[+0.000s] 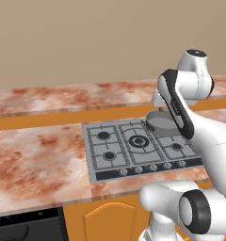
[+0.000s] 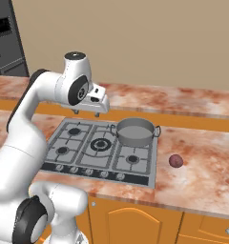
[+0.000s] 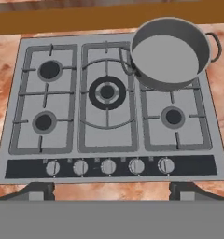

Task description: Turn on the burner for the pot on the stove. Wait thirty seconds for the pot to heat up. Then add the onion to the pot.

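Observation:
The grey pot (image 3: 167, 53) stands empty on the back right burner of the stove (image 3: 20, 165); it also shows from the right base (image 2: 134, 131) and, partly behind my arm, from the left base (image 1: 161, 123). A row of knobs (image 3: 108, 166) runs along the stove's black front strip. The reddish-purple onion (image 2: 176, 160) lies on the counter right of the stove (image 2: 83, 143). My gripper (image 2: 89, 112) hovers above the stove's front middle part, pointing down, open with nothing between its fingers. In the hand view its fingertips (image 3: 37, 190) stand far apart over the counter's front edge.
Marble counter (image 1: 35, 160) stretches left and right of the stove, with a raised ledge (image 2: 183, 97) behind it. A dark tall appliance (image 2: 6, 38) stands at the far left. Orange cabinet fronts (image 2: 135, 219) and a dark appliance front (image 1: 25, 226) lie below the counter.

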Controlling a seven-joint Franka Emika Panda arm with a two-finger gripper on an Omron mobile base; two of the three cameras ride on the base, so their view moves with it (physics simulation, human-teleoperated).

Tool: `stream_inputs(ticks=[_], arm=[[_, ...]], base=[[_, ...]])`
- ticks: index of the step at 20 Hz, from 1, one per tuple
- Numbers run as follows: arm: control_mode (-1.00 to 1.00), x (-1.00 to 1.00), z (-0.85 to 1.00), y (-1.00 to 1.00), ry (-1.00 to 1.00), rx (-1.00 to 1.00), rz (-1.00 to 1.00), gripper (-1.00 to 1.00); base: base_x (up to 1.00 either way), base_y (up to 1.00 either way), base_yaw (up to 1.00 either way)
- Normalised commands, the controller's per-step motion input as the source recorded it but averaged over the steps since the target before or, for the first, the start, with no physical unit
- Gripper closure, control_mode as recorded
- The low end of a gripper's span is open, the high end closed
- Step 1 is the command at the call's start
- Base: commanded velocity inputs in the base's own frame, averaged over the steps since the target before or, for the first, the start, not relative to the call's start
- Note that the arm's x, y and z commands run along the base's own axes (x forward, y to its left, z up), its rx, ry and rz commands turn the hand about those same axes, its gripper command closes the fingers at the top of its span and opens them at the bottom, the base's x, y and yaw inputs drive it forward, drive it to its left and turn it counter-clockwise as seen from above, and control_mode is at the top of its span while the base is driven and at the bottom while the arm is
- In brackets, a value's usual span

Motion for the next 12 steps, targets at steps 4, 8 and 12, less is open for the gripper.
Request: stream_inputs(ticks=[4, 8, 12], arm=[[-1.00, -0.26, -0.25, -0.41, 0.01, 0.00, -0.06, -1.00], [-1.00, -0.31, -0.34, -0.34, 0.00, 0.00, -0.01, -1.00], [-1.00, -0.18, -0.40, -0.13, 0.00, 0.00, 0.00, -1.00]], base=[[0.00, 0.00, 0.00], [0.00, 0.00, 0.00], [0.00, 0.00, 0.00]])
